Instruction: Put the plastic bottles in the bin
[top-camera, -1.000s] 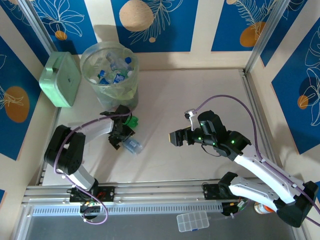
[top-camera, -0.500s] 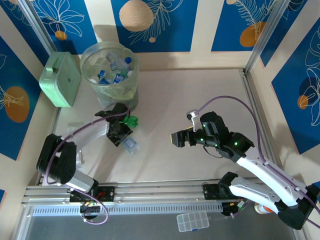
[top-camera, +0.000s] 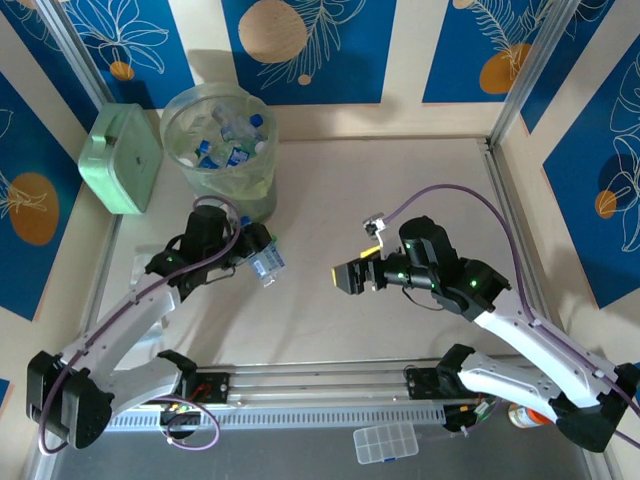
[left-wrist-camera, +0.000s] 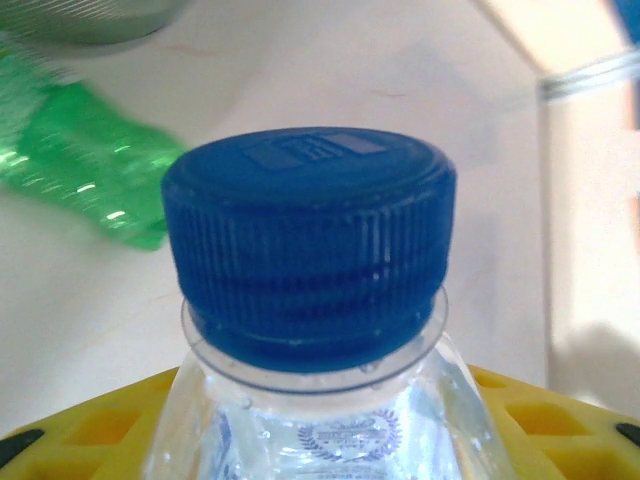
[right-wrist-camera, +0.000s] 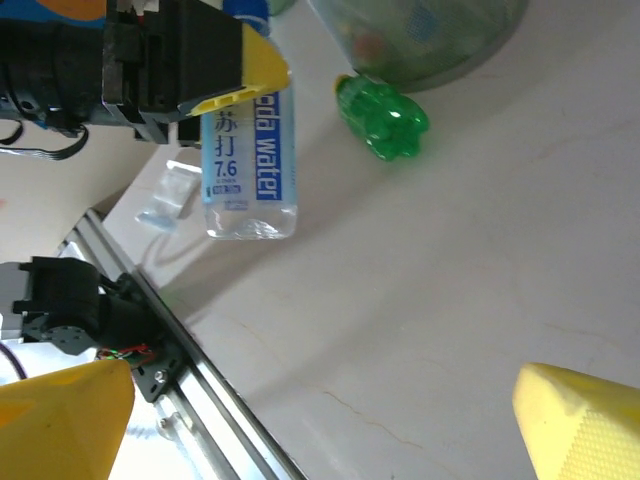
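Bin, round, translucent grey-green, lined with a clear bag, is seen at the far left of the tabletop, just beside a mint green square box. Inside the bin a heap of clear plastic bottles with blue labels and blue or white caps is noted. A clear soda-water bottle with a blue-and-white label and blue cap is gripped near its neck between the yellow pads of the left tool and is held just in front of the bin, well above the tabletop. A green bottle is found lying on the tabletop against the foot of the bin. A small clear scrap of plastic film lies on the tabletop below the left tool. The right tool is held over mid-tabletop, well apart from the bin, jaws spread wide with nothing between them. A small clear compartment case rests at the near edge, in front of the rails.
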